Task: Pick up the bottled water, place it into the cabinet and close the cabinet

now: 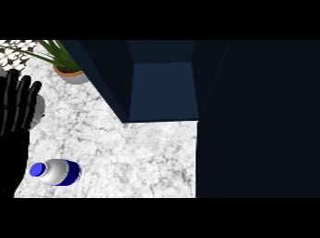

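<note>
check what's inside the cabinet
Only a bare blue inner panel shows in the cabinet; its darker upper part cannot be made out. The bottled water is outside on the counter.

Bottled water [55,172] on counter [135,153], near left; cabinet [164,88] behind, to its right; plant [68,69] far left.

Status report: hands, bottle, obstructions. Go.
Left hand open, resting at left edge; right hand out of view. Bottled water on counter, not held. Cabinet open; potted plant left of it, likely off the path.
</note>
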Robot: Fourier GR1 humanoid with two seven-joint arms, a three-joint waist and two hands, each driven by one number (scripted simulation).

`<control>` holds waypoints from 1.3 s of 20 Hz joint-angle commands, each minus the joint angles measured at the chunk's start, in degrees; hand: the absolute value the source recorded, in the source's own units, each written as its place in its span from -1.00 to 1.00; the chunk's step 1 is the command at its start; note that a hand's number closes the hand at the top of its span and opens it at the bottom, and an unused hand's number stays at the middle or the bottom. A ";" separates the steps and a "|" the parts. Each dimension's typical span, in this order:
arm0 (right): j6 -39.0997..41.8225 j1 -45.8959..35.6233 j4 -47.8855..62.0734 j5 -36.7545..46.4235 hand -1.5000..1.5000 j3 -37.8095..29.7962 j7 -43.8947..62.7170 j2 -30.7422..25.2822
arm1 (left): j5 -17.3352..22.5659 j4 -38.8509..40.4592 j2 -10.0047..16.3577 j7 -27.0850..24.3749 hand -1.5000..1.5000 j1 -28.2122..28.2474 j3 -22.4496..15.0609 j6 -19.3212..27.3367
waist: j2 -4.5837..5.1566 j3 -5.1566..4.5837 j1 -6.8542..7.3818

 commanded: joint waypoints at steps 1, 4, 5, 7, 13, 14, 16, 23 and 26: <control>0.22 1.37 -2.23 -1.88 -1.00 -2.32 0.95 -0.24 | -4.76 2.17 -2.09 -0.80 -1.00 -0.80 -2.04 2.90 | -0.01 -1.04 1.43; -0.97 4.37 -3.98 -1.00 -1.00 -1.41 -0.29 1.33 | -0.73 -4.78 0.55 1.37 -1.00 4.66 7.96 4.49 | -0.17 -1.05 2.02; -0.52 8.25 -7.67 -1.59 -1.00 -0.47 0.17 1.79 | -1.06 -5.85 -0.12 2.61 -1.00 5.66 9.58 6.38 | -0.32 -1.04 1.74; 5.83 7.65 -6.51 -6.85 -1.00 6.47 4.04 1.37 | 5.53 -2.12 -4.93 4.51 -1.00 8.59 10.29 8.53 | -0.43 -1.18 3.00; 8.61 20.75 -19.86 -8.54 -1.00 11.04 5.35 0.24 | 8.73 -10.79 -5.11 6.41 -1.00 17.22 9.28 9.02 | -0.26 -1.05 1.58; 8.58 24.60 -21.45 -6.64 -1.00 14.80 4.06 1.45 | 9.57 -12.38 -5.13 6.26 -1.00 19.33 11.20 7.95 | -0.33 -1.06 1.60; 9.18 25.82 -24.45 -8.09 -1.00 12.74 5.75 -0.06 | 6.70 -14.61 -5.15 8.13 -1.00 20.89 8.09 10.76 | -0.21 -1.04 1.52; 10.07 35.06 -29.81 -4.25 -1.00 19.53 3.13 0.11 | 5.50 -14.47 -5.15 11.68 -1.00 25.96 11.30 8.03 | -0.26 -1.05 1.06; 9.99 35.66 -30.85 -5.10 -1.00 18.86 2.97 -0.82 | 5.36 -14.68 -5.17 12.12 -1.00 27.16 12.31 8.72 | -0.20 -1.04 1.23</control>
